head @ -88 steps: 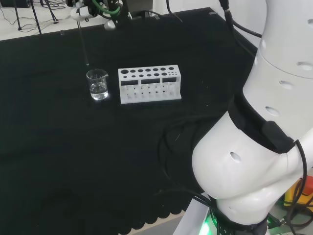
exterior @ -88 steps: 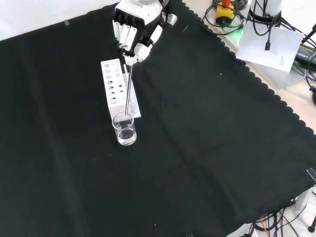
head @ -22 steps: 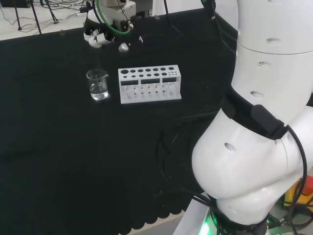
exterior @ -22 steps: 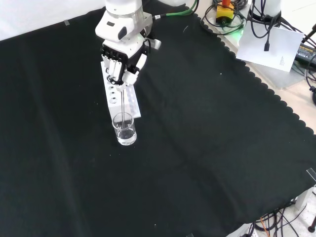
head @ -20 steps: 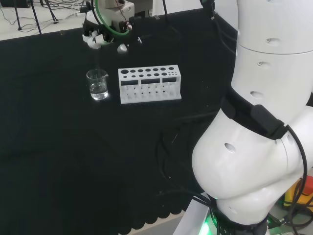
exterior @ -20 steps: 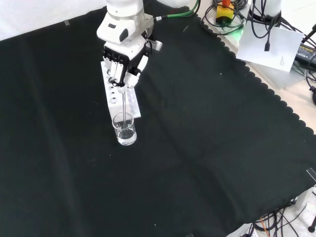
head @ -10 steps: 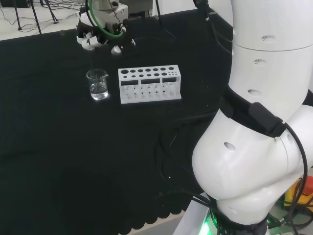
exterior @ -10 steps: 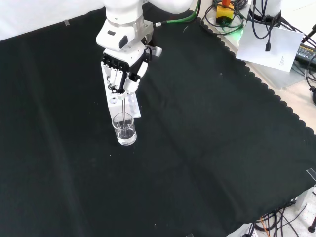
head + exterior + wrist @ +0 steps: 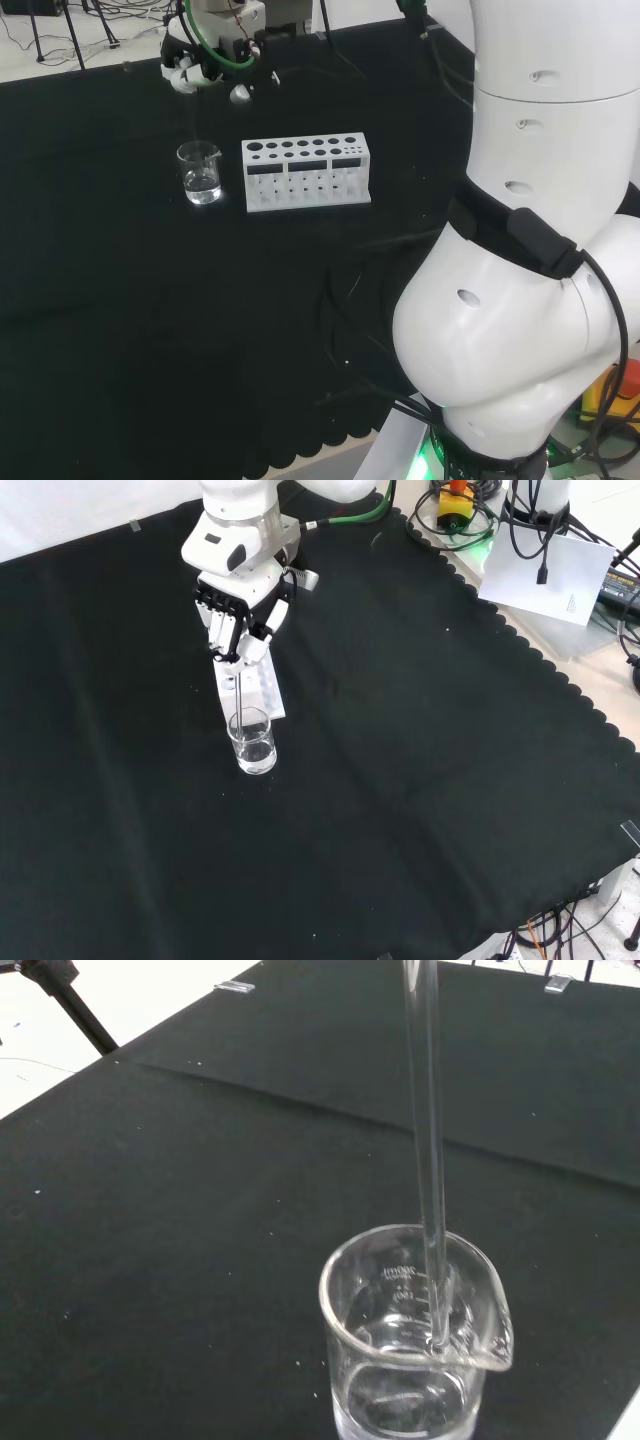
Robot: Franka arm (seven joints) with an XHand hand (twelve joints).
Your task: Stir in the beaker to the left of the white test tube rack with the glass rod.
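partly, rack (image 9: 262, 692) behind fingers (image 9: 228, 630)

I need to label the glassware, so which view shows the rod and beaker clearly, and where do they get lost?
Wrist view: glass rod and beaker are close, outlines clear against the cloth. Front view: the rod is a thin pale line below the hand. Head view: the beaker reads clearly; the rod is hard to make out.

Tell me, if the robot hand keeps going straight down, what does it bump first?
Probably the beaker: the robot hand points down, and its glass rod already reaches inside it, beside the white test tube rack.
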